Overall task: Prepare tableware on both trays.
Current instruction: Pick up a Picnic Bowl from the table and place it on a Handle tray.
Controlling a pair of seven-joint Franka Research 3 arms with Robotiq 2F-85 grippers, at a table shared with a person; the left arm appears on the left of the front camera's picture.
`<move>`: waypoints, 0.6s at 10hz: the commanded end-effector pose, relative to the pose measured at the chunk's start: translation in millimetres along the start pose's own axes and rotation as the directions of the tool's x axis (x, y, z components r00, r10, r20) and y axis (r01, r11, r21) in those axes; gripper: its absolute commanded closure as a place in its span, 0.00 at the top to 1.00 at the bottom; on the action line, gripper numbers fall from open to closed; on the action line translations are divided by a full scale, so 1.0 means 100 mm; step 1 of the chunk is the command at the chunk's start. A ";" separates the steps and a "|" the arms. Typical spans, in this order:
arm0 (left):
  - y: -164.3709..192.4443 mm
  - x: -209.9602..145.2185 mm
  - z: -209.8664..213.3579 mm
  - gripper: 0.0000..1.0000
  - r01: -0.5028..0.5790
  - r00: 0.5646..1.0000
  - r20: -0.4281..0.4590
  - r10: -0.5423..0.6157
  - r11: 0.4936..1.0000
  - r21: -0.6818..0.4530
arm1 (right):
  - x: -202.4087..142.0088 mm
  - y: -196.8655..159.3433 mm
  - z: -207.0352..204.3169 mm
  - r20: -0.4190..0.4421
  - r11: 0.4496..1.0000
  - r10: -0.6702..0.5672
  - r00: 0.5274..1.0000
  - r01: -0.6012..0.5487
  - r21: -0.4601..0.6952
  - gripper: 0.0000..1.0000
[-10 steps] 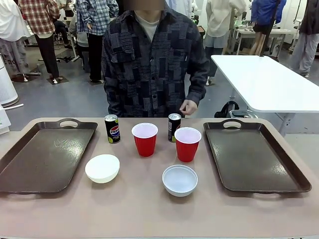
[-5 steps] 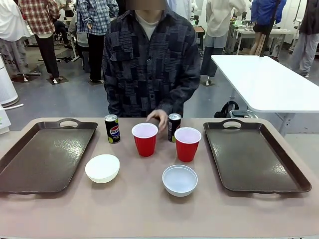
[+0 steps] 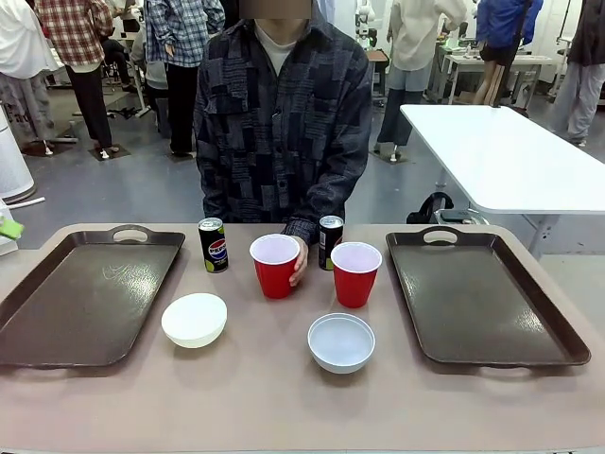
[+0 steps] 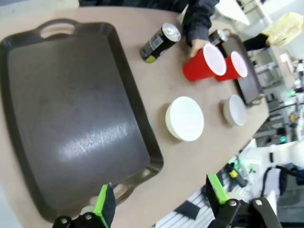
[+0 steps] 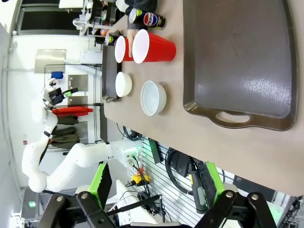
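Two red cups, the left one (image 3: 275, 269) in a person's hand (image 3: 300, 261), stand close between bare trays, risking a knock into the can just behind, as both arms' fingers (image 4: 159, 197) (image 5: 154, 187) gape wide and empty.

Landmark: red cup with white inside (image 3: 274, 276), upright on the table (image 3: 265, 407). Person's hand (image 3: 300, 265) on its right side, dark patterned sleeve (image 3: 326, 203) behind. Pepsi-marked can (image 3: 214, 246) left of the landmark cup, upright. Other dark can (image 3: 330, 242) right of it and slightly farther from camera, upright. Second red cup (image 3: 355, 275) right of it, apart, upright. White bowl (image 3: 195, 320) nearer camera, to its left; second bowl (image 3: 341, 342) nearer camera, to its right. Brown tray (image 3: 95, 298) well left of it, other brown tray (image 3: 487, 298) well right. Left gripper's green tip (image 3: 10, 227) far left of it, at picture edge.
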State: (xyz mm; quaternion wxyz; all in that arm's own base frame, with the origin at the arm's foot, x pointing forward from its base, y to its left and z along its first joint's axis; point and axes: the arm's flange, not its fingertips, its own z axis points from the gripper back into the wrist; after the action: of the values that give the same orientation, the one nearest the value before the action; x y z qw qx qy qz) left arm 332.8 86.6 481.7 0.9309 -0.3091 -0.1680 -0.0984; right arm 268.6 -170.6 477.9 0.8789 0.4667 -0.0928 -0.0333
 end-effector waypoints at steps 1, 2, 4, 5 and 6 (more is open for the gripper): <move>-0.35 0.41 -0.21 1.00 0.030 0.994 -0.112 -0.015 0.991 0.130 | -0.01 -0.03 0.01 -0.008 1.000 -0.001 1.000 0.001 0.000 1.00; -0.58 0.62 -0.37 1.00 0.062 0.986 -0.162 -0.030 0.979 0.194 | -0.01 -0.03 0.01 -0.008 1.000 -0.001 1.000 0.001 0.000 1.00; -1.02 1.00 -0.77 1.00 0.136 0.961 -0.271 -0.051 0.942 0.306 | -0.01 -0.03 0.01 -0.008 1.000 -0.001 1.000 0.001 0.000 1.00; -1.21 1.14 -1.06 1.00 0.183 0.944 -0.323 -0.061 0.914 0.361 | -0.01 -0.03 0.01 -0.008 1.000 -0.001 1.000 0.001 0.000 1.00; -1.35 1.21 -1.31 1.00 0.219 0.931 -0.359 -0.064 0.886 0.409 | -0.01 -0.03 0.01 -0.008 1.000 -0.001 1.000 0.001 0.000 1.00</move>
State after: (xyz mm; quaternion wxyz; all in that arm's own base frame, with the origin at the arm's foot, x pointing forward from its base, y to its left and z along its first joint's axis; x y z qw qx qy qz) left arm 421.2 -102.2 503.9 0.9774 -0.0998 -0.0633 -0.1753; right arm 268.0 -171.1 477.7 0.8793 0.4658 -0.0926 -0.0352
